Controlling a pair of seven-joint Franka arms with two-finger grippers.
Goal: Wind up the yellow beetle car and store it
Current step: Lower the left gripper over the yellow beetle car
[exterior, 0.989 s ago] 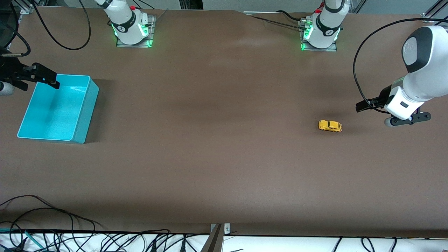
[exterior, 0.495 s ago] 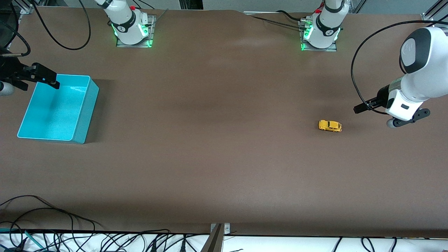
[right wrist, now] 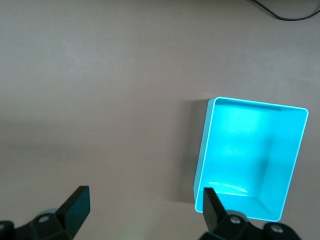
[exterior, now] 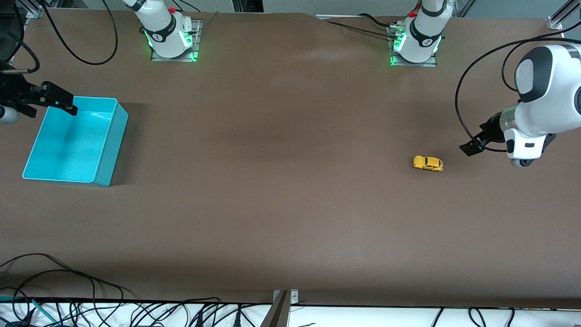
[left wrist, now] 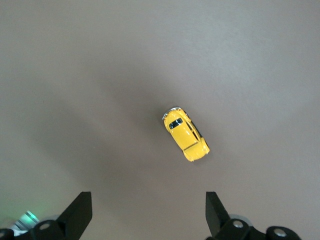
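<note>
the tiny bright yellow beetle-shaped toy car (exterior: 428, 163) sits on the brown surface (exterior: 281, 190) at centre right of the front frame, long axis roughly crosswise. the left gripper (exterior: 472, 147), nearer, hovers just beside it, jaws apart. the right gripper (exterior: 56, 101) waits over the turquoise plastic bin (exterior: 111, 150), jaws apart.

The front camera hangs high across the table (exterior: 290, 204), looking down on both arm bases along its upper edge. The left wrist camera looks straight down from well above the yellow beetle car (left wrist: 185, 133), which the front view shares (exterior: 427, 163). The right wrist camera looks down on the turquoise bin (right wrist: 250, 157), also shared (exterior: 68, 145).
</note>
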